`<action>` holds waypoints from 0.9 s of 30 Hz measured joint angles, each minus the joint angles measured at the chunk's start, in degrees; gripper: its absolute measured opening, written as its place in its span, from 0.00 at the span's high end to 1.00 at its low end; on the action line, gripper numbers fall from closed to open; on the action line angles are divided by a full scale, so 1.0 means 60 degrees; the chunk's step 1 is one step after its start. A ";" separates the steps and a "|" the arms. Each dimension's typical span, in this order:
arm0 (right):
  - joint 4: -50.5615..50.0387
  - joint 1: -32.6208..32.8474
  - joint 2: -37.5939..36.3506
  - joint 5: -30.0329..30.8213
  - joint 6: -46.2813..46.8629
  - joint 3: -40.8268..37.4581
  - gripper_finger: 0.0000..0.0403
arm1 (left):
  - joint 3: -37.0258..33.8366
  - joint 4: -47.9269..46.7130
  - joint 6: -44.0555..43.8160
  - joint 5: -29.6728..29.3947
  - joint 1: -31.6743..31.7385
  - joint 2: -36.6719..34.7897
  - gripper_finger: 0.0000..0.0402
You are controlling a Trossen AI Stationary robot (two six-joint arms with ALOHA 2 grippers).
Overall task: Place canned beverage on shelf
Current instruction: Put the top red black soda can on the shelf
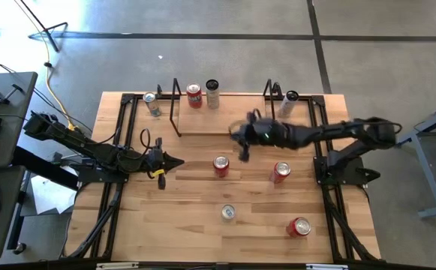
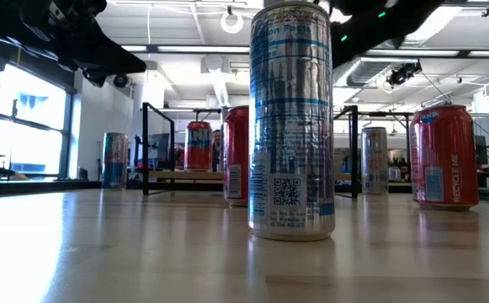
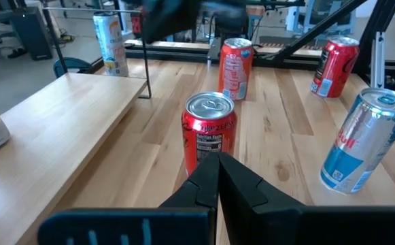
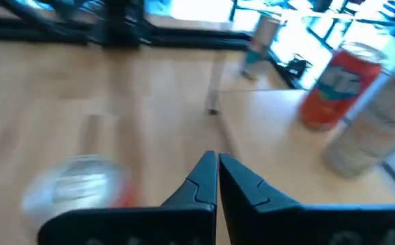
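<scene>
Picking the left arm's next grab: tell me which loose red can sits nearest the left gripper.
The upright red can at the table's middle, straight ahead of the left gripper. The other two red cans lie farther right.

The table (image 1: 195,225) is pale, smooth planked wood with a soft sheen, the shelf (image 1: 225,120) a light matt wooden board between black metal wire frames (image 1: 176,105), and the cans (image 2: 292,122) are glossy printed metal.

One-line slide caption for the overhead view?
Both grippers shut and empty: left gripper waits beside a red can, right gripper near the shelf holding two cans.
</scene>
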 joint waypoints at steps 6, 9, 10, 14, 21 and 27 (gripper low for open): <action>-0.0109 0.1222 -0.0875 -0.0095 0.0781 -0.0441 0.99 | -0.0004 0.0007 0.0159 -0.0001 0.0000 0.0000 1.00; -0.0833 0.1462 -0.0669 -0.0213 0.0526 0.0003 0.93 | -0.0004 0.0021 0.0246 -0.0001 0.0000 0.0000 1.00; -0.1126 0.1517 -0.0541 -0.0255 0.0331 0.0213 0.90 | -0.0004 0.0022 0.0297 -0.0001 0.0000 0.0000 1.00; -0.3014 0.1529 0.0275 -0.0512 -0.0190 0.1604 0.69 | -0.0004 0.0023 0.0316 -0.0001 0.0000 0.0000 1.00; -0.7779 0.1259 0.2297 -0.0623 -0.0510 0.5296 0.30 | -0.0004 -0.0069 0.0284 -0.0001 0.0000 0.0000 1.00; -1.0881 0.1312 0.4329 -0.0697 -0.1982 0.8062 0.18 | -0.0004 -0.0143 0.0484 -0.0001 0.0000 0.0000 1.00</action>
